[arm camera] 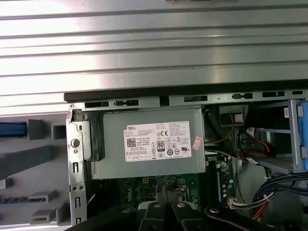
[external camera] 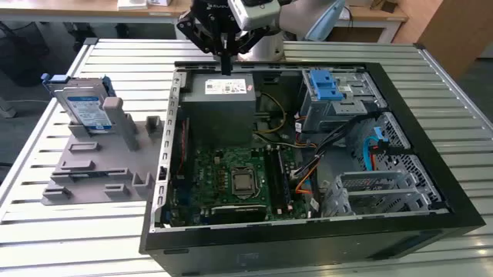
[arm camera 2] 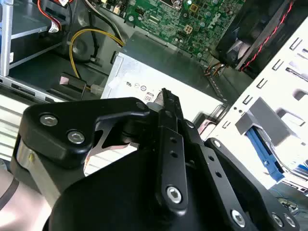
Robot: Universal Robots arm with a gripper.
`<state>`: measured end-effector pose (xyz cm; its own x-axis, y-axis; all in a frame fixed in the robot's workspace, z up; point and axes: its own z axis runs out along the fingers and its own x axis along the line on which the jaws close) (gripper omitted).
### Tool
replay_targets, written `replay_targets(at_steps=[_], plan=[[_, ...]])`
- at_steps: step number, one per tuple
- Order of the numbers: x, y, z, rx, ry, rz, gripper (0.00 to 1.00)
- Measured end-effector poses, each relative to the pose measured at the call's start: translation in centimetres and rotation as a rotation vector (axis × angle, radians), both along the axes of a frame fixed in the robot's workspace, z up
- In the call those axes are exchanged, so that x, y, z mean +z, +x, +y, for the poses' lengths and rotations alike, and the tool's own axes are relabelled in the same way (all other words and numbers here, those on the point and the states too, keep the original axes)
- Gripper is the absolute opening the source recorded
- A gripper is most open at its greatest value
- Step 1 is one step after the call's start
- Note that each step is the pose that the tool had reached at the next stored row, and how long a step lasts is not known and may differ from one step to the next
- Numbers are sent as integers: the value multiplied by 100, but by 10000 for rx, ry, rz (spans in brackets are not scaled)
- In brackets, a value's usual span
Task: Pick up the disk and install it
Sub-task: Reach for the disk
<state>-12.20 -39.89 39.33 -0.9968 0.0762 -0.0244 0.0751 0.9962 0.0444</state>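
The disk (external camera: 83, 108) stands upright in a grey holder (external camera: 96, 167) on the slatted table, at the exterior view's left, outside the open computer case (external camera: 308, 242). It is silver-grey with a white-and-blue label and blue side rails. My gripper (external camera: 226, 64) hangs over the case's far edge, just above the power-supply box (external camera: 223, 104), well apart from the disk. Its black fingers (arm camera 2: 169, 103) are shut together with nothing between them. In the first wrist view the fingertips (arm camera: 166, 199) point at the power-supply box (arm camera: 149, 144).
Inside the case lie a green motherboard (external camera: 239, 179), loose cables (external camera: 339, 135) and a metal drive cage with a bright blue latch (external camera: 325, 86). A second metal cage (external camera: 377, 190) sits near the front right. Slatted table (external camera: 85, 242) surrounds the case.
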Motion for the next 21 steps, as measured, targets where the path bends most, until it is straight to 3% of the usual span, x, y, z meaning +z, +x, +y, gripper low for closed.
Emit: replay_targets(at_steps=[21], plan=[[-1, -33, 0, 0, 0, 0, 11]])
